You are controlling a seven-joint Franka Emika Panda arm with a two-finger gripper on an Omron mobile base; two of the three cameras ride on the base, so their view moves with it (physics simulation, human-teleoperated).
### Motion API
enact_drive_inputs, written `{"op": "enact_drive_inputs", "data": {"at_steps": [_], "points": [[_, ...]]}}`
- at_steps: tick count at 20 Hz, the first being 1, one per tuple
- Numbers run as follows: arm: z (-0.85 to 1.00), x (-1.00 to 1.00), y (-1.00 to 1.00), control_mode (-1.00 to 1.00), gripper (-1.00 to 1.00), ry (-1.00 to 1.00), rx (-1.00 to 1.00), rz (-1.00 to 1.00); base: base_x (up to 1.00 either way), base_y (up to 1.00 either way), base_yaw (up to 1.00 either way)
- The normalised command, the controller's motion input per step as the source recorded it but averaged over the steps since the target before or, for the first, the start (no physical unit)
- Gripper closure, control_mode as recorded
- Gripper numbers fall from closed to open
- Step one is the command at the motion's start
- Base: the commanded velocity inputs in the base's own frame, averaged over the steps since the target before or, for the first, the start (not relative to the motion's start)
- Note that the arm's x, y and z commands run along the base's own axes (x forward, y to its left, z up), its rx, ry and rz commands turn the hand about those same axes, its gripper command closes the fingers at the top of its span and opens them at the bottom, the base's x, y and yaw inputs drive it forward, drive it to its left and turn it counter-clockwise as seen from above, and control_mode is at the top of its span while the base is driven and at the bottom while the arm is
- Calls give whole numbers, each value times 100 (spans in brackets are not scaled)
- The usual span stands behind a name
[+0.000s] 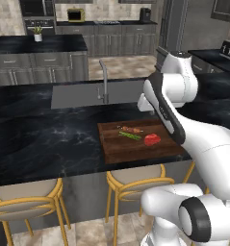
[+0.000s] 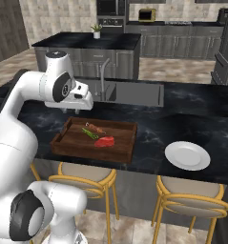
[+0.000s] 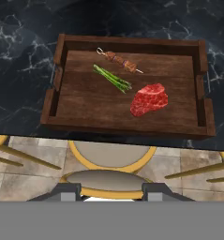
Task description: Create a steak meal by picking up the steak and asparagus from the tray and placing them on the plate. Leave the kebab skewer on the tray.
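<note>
The dark wooden tray (image 3: 85, 103) lies on the black marble counter, near its front edge. On it are the bright red steak (image 3: 149, 99) at the right, the green asparagus (image 3: 112, 78) left of it, and the kebab skewer (image 3: 122, 61) behind both. My gripper (image 3: 112, 191) hovers high above the tray's front edge, open, with nothing between its fingertips. From the base cameras I see the same tray (image 2: 72, 139) (image 1: 121, 150), steak (image 2: 104, 141) (image 1: 152, 139), asparagus (image 2: 90, 134) (image 1: 130, 136) and skewer (image 2: 95, 128) (image 1: 131, 129). The white plate (image 2: 187, 155) sits bare on the counter, right of the tray.
A sink (image 2: 129, 93) with a tall faucet (image 2: 102, 76) is set into the counter behind the tray. Yellow-framed stools (image 2: 87, 174) (image 3: 111, 164) stand under the counter's front edge. My own arm (image 1: 169, 115) covers the tray's right end in the left base view.
</note>
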Motion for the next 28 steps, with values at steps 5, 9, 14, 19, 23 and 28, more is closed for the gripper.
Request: {"op": "enact_drive_inputs", "data": {"at_steps": [5,9,14,19,23,28], "points": [[0,-5,0,-100,-100,0,0,0,0,0,0],[-4,-7,-6,-100,-100,0,0,0,0,0,0],[-37,0,-15,-100,-100,2,0,-9,0,0,0],[-61,3,-4,-100,-100,2,0,-12,0,0,0],[-58,9,0,-100,-100,1,0,-9,0,0,0],[-52,25,0,-100,-100,0,0,-3,0,0,0]]}}
